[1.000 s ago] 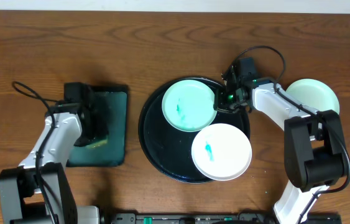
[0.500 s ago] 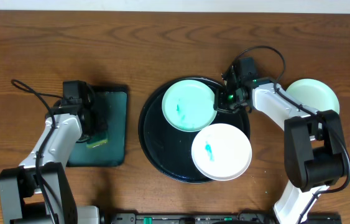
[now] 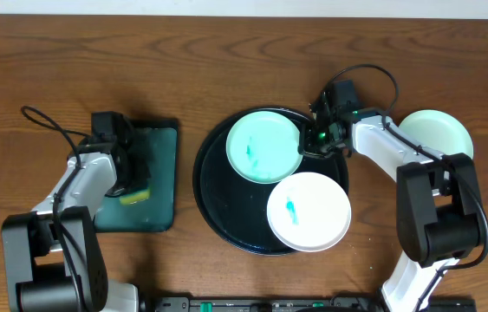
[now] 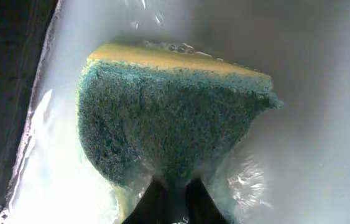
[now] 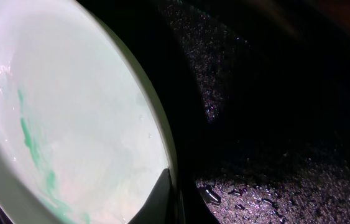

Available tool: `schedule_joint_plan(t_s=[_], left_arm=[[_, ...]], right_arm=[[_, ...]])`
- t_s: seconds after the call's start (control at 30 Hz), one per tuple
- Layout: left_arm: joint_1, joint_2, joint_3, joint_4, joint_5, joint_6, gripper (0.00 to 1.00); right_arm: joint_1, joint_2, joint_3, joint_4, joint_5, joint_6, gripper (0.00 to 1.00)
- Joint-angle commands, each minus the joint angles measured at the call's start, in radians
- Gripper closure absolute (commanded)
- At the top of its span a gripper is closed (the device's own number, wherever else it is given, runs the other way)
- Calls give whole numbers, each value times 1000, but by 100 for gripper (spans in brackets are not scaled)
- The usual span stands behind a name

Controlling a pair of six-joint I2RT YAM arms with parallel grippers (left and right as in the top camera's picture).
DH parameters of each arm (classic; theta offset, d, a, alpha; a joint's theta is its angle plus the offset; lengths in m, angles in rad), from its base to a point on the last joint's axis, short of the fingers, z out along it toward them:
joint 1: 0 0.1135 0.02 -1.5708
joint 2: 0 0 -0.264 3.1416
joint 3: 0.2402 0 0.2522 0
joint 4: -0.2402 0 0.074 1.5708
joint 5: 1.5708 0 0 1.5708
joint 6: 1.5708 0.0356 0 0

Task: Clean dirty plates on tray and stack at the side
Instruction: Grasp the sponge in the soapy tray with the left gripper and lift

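A mint-green plate (image 3: pixel 263 146) with teal smears lies at the back of the round black tray (image 3: pixel 213 186). My right gripper (image 3: pixel 306 145) is shut on its right rim; the wrist view shows the plate (image 5: pixel 63 118) and my gripper (image 5: pixel 173 193) pinching its edge. A white plate (image 3: pixel 309 211) with a teal smear lies at the tray's front right. A second mint-green plate (image 3: pixel 439 132) sits on the bare wood at the right. My left gripper (image 3: pixel 133 186) is shut on a green and yellow sponge (image 4: pixel 168 118) over the dark green tray (image 3: pixel 159 165); my left gripper (image 4: pixel 173 198) shows in the wrist view.
The rectangular dark green tray holds soapy water (image 4: pixel 311 124). Black cables loop near both arms (image 3: pixel 44 128). Bare wood-grain tabletop (image 3: pixel 183 52) runs along the back.
My left arm has shifted slightly toward the back with the sponge over the green tray. The right arm and all plates have not moved.
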Motion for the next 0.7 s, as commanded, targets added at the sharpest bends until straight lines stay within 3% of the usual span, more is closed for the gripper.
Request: schedule_joint_plan(t_s=[0.0,0.37,0.67], left_arm=[[1,-11,-18,-15,14,-8,93],[-58,-495,-14,-106,14,-7,93],[-93,-693,-14,-103,13,82,92]], right_arm=[[14,2,0,-10,-4,4,99],[14,2,0,-15,-4,4,99],[14,2,0,-15,-4,0,99]])
